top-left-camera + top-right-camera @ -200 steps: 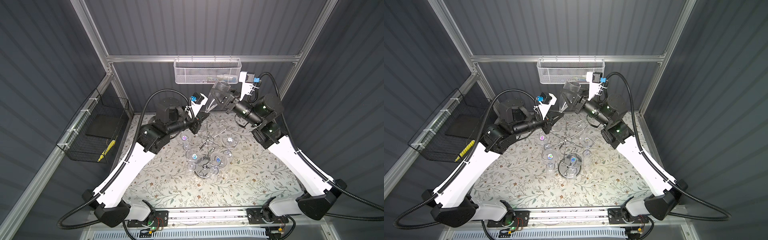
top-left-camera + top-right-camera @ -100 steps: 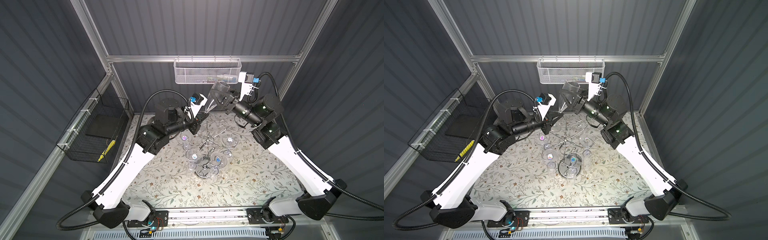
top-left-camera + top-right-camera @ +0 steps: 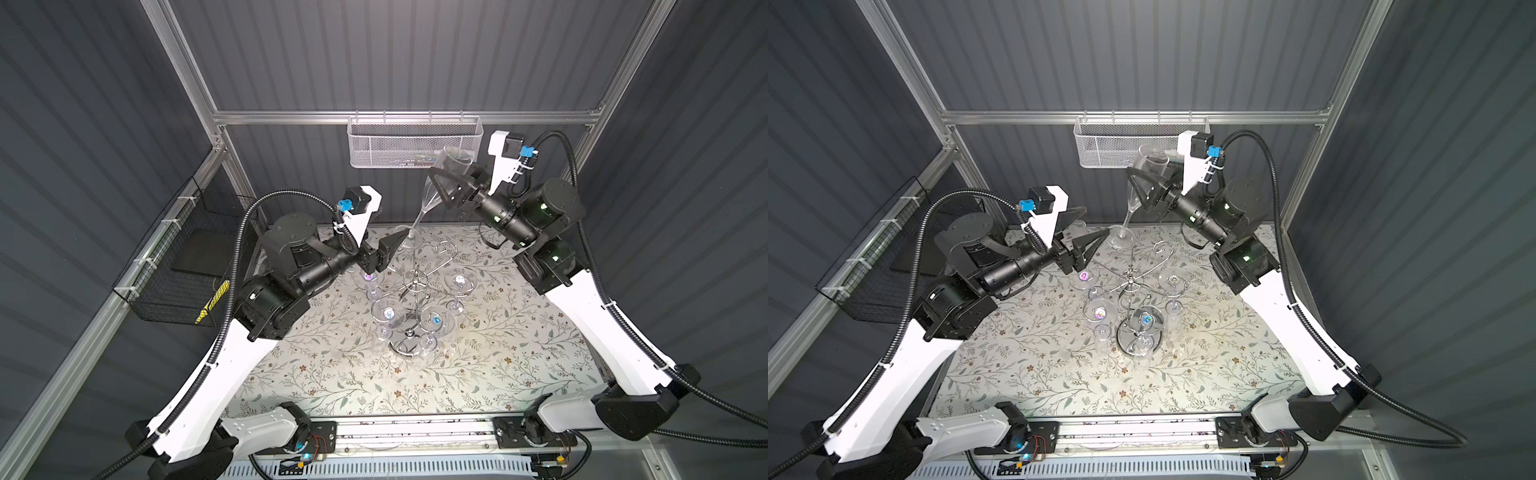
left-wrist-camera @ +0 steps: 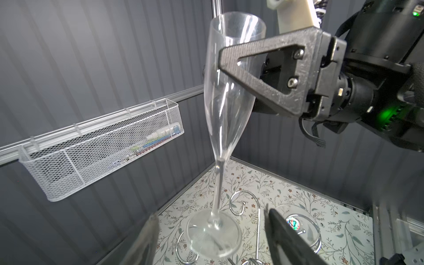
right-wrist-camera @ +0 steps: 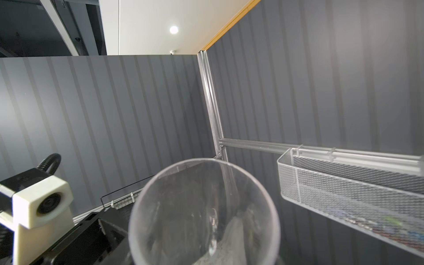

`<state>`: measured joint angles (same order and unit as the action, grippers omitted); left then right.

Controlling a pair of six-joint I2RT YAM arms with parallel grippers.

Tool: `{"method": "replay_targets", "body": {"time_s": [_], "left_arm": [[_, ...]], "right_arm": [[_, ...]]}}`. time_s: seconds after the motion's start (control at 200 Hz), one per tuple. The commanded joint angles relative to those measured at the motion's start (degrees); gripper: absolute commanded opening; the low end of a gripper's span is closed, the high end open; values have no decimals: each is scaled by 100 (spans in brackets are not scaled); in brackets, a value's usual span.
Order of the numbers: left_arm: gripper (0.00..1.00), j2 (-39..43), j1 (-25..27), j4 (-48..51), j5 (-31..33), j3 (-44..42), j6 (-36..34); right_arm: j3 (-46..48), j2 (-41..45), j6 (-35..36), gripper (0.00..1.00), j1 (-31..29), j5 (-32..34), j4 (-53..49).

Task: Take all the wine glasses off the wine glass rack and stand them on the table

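We judge the glass is off: the wine glass (image 4: 219, 128) hangs upright above the back of the rack (image 3: 415, 284), apparently clear of its arms. The right gripper (image 3: 439, 180) is clamped on the bowl; the left gripper (image 4: 210, 220) stands spread either side of the foot, seemingly touching nothing. Next, the right must carry it to the table without clipping the rack.

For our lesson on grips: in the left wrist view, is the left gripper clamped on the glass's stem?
No, the left gripper stands open, flanking the foot of the wine glass; the right gripper holds its bowl.
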<state>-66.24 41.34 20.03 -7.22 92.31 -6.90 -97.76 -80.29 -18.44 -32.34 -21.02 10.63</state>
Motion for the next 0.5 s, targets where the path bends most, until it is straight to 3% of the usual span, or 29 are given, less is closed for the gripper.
{"method": "replay_targets", "body": {"time_s": [0.0, 0.22, 0.495], "left_arm": [[75, 180, 16, -102, 257, -133, 112], [74, 416, 23, 53, 440, -346, 316], [73, 583, 22, 203, 542, -571, 643]], "right_arm": [[-316, 162, 564, 47, 247, 115, 29], [-187, 223, 995, 47, 959, 538, -46], [772, 409, 1563, 47, 1676, 941, 268]]}}
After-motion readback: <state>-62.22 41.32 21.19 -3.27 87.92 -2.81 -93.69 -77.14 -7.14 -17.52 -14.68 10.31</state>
